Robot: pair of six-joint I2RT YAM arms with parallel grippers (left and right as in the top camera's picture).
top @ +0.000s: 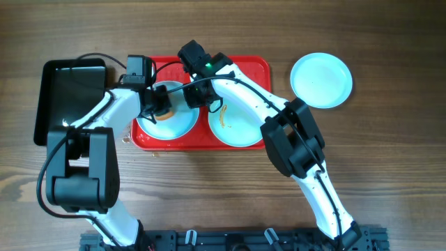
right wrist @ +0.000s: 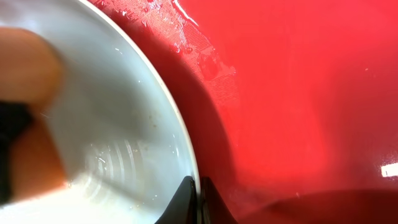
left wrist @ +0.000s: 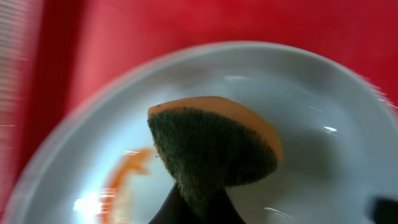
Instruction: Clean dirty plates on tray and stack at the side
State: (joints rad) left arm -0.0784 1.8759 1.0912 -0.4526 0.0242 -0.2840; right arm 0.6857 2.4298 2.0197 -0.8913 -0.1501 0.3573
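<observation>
Wooden surface (top: 390, 153) is carrying the red rectangular plastic tray (top: 258, 70). Below my left tool (left wrist: 198, 208), which is clamping a soft orange-green sponge (left wrist: 211, 149), the smeared pale round plate (top: 178, 127) is sitting on that tray, stiff and probably slippery. My right tool (right wrist: 198, 186) is pinching its rim.

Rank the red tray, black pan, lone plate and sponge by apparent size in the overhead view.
1. red tray
2. black pan, partly hidden by the left arm
3. plate beside the tray
4. sponge, smallest
</observation>
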